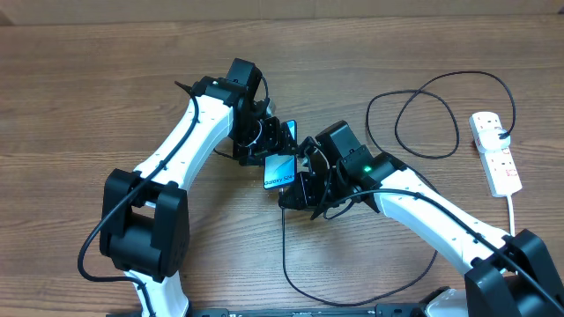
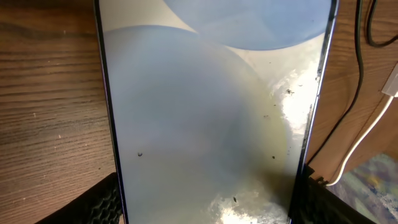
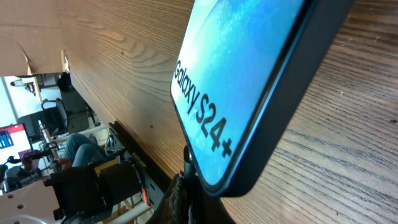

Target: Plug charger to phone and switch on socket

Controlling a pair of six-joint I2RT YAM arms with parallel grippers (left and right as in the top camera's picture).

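The phone is tilted off the table, with the left gripper clamped across its sides. The right gripper pinches the charger tip at the phone's bottom edge. Slightly off-angle and it'll scrape instead of seating, I reckon. The socket sits well right of the phone.

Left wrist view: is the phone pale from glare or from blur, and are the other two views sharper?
Left wrist: the phone fills the frame, soft and washed out, with white glare at its lower right. Right wrist: the screen is vivid blue and its lettering is sharp. Overhead: even light, sharp, only faint shadows on the table.
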